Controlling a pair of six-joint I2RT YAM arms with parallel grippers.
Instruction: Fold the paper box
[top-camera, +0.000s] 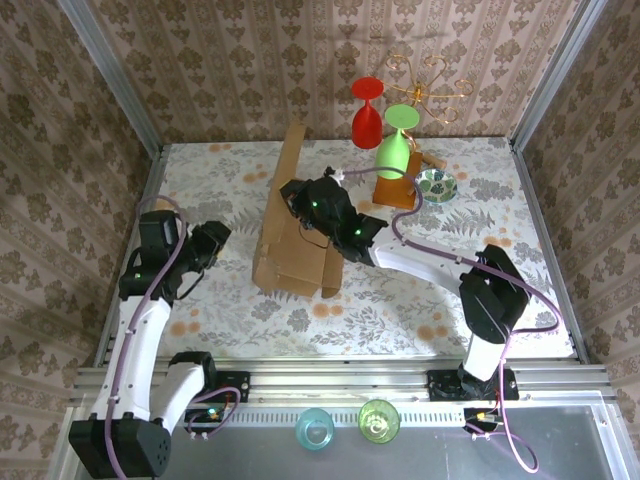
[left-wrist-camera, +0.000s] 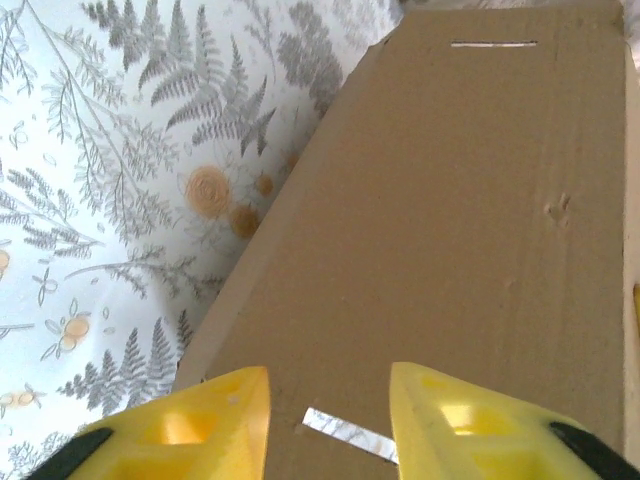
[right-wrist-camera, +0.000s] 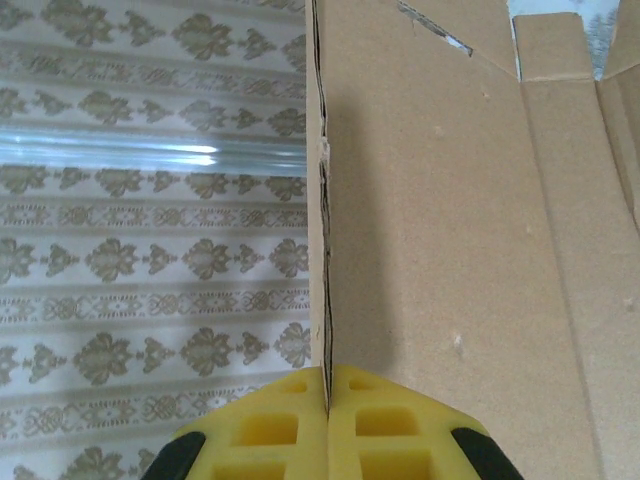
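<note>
The plain brown corrugated cardboard mailer box (top-camera: 290, 255) sits near the middle of the floral-clothed counter (top-camera: 500, 200), half formed. One tall panel stands upright, with the right pincer (right-wrist-camera: 327, 385) clamped together on its thin upper edge. That looks to me like the main risk. The grip is narrow, so a pull off the crease line could buckle or tear the board, or let the panel slip free and flop flat. The left pincer (left-wrist-camera: 330, 400), its yellow fingers apart and holding nothing, faces a slotted side panel from close by. An uneven push there could skid the light box across the cloth toward the green goblet (top-camera: 393, 150) on its brown block behind. The board looks unprinted, stiff and creased, with cut slots and loose flaps.
</note>
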